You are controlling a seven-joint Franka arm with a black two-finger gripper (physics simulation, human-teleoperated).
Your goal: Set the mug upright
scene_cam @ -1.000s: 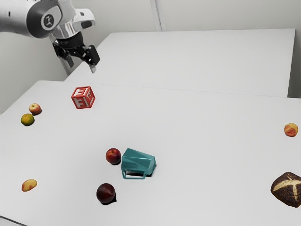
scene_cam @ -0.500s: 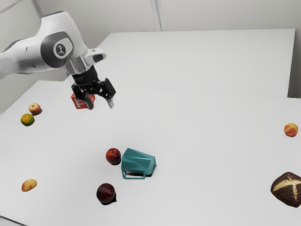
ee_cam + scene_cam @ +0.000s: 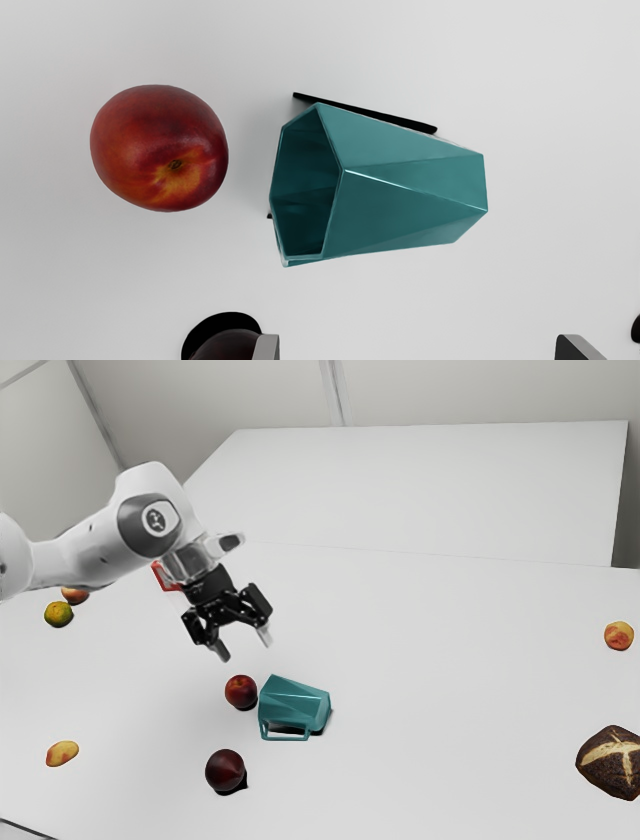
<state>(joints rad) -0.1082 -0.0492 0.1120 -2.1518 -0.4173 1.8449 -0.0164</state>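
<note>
The gripper hangs above the table in the exterior view, up and to the left of the mug, its two fingers apart with nothing between them. A teal faceted mug lies on its side, its handle toward the exterior view's bottom edge. In the wrist view the mug has its open mouth facing a red peach, with a gap between them. At that view's bottom edge the gripper shows widely separated fingertips.
The peach sits close beside the mug; a dark round fruit or onion is nearby. Small fruits and a partly hidden red block lie at the exterior view's left. A brown bread roll and another fruit lie at its right.
My gripper has come down and toward the exterior view's right, closer to the mug, passing in front of the red block. The mug and the fruits have stayed where they were.
</note>
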